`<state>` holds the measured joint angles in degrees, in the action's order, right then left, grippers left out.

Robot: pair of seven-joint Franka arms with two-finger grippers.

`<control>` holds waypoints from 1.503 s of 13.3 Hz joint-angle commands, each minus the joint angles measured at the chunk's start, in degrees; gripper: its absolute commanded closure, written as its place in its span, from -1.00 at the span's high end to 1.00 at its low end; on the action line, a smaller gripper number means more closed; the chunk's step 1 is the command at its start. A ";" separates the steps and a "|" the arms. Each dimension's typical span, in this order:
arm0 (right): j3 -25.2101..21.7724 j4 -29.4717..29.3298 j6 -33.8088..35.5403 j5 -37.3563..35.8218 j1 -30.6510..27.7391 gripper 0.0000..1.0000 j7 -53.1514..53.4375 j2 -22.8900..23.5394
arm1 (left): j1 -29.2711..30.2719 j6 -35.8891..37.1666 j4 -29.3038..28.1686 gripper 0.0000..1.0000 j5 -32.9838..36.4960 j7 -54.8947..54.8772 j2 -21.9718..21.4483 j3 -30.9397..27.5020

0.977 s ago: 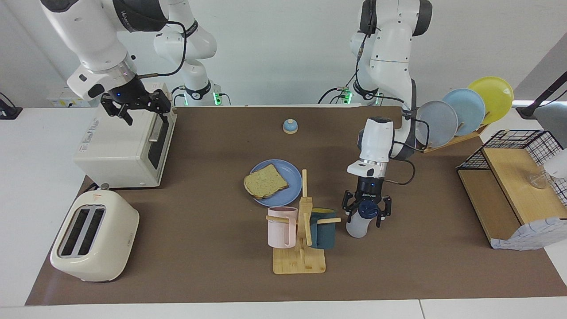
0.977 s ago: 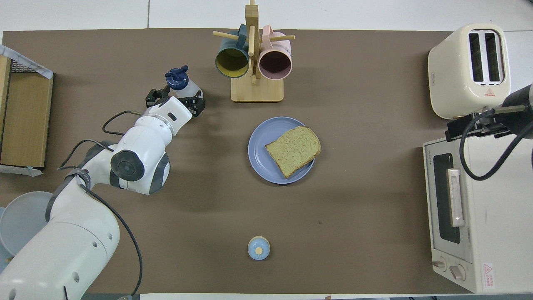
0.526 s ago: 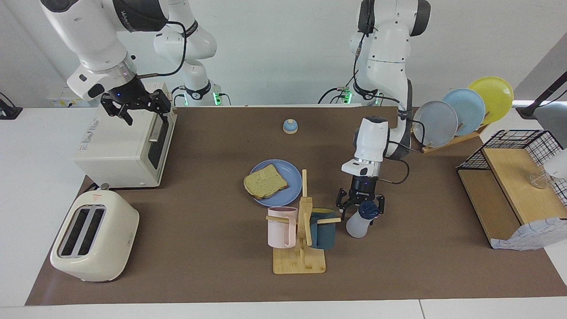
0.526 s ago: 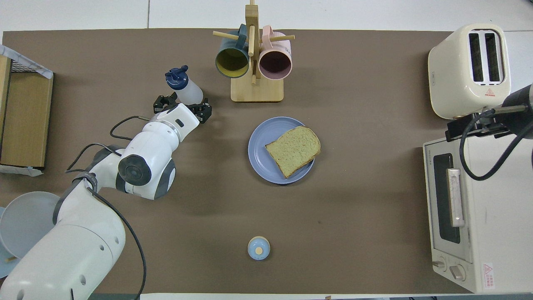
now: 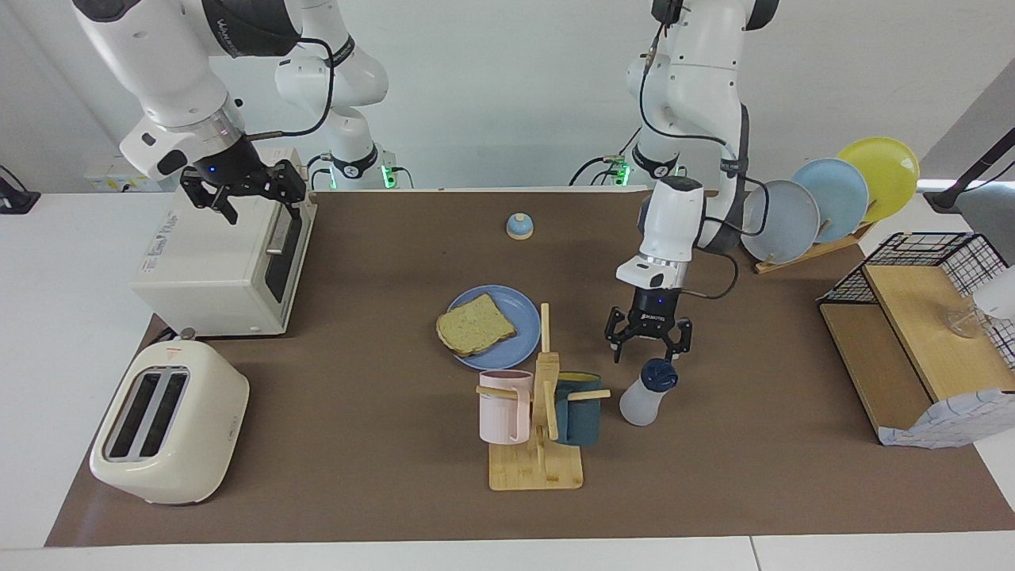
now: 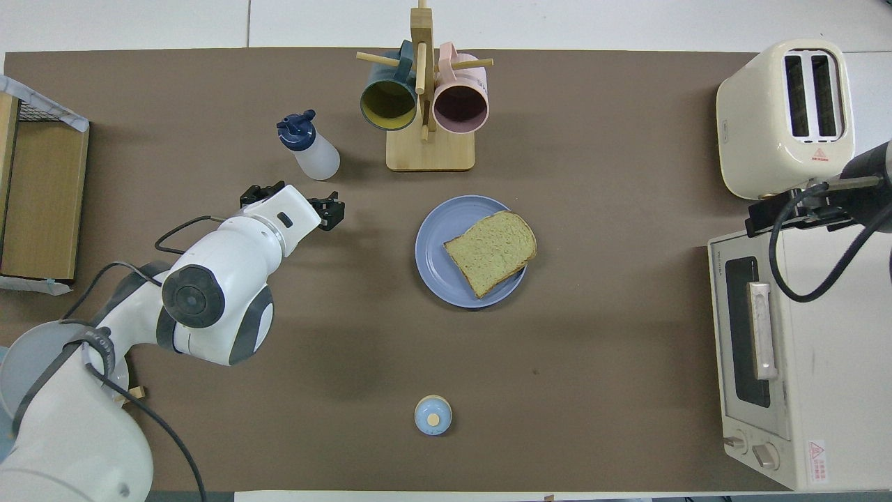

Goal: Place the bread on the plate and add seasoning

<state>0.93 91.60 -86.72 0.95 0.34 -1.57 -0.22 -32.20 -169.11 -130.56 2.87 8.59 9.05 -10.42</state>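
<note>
Pulled my left gripper (image 5: pixel 649 342) back from the whitish plastic seasoning bottle with the navy cap (image 5: pixel 644 393); fingers spread, gripping nothing, hanging over the mat. That bottle stands free beside the wooden mug rack (image 5: pixel 541 432). Square tan bread slice (image 5: pixel 474 325) lies on the round blue plate (image 5: pixel 515 309). Right gripper (image 5: pixel 242 190) waits over the white toaster oven (image 5: pixel 214 266), fingers apart.

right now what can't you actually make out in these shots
- Seasoning bottle: any contents unreadable in either view; translucent, too small.
- Right gripper: overhead view shows only part; its cable and wrist cover it.
- Bread: any seasoning on it too fine to tell.
</note>
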 commanded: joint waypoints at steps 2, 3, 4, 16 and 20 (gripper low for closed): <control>0.13 1.57 -0.38 0.10 -0.43 1.00 -1.60 -1.36 | -1.73 34.56 6.34 1.00 -0.76 -0.86 -13.86 -0.12; 0.13 1.57 -0.38 0.10 -0.43 1.00 -1.60 -1.36 | -1.56 42.99 10.03 1.00 -0.76 -0.94 -15.02 -0.21; 0.13 1.57 -0.38 0.10 -0.43 1.00 -1.60 -1.36 | -1.03 52.30 15.37 1.00 -0.76 -1.12 -15.20 -0.39; 0.21 1.39 -0.47 0.19 0.01 1.00 -0.81 -1.36 | 21.52 74.45 31.84 1.00 -1.62 -22.74 -16.18 4.06; 0.21 1.57 -0.47 0.19 -0.25 1.00 0.51 -1.36 | 34.11 83.49 43.69 1.00 -4.71 -21.52 -8.63 14.02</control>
<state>1.01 91.61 -86.72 0.95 0.41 -1.56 -0.32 -2.62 -91.37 -95.71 0.09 -13.70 -5.22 0.24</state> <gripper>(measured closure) 0.000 0.000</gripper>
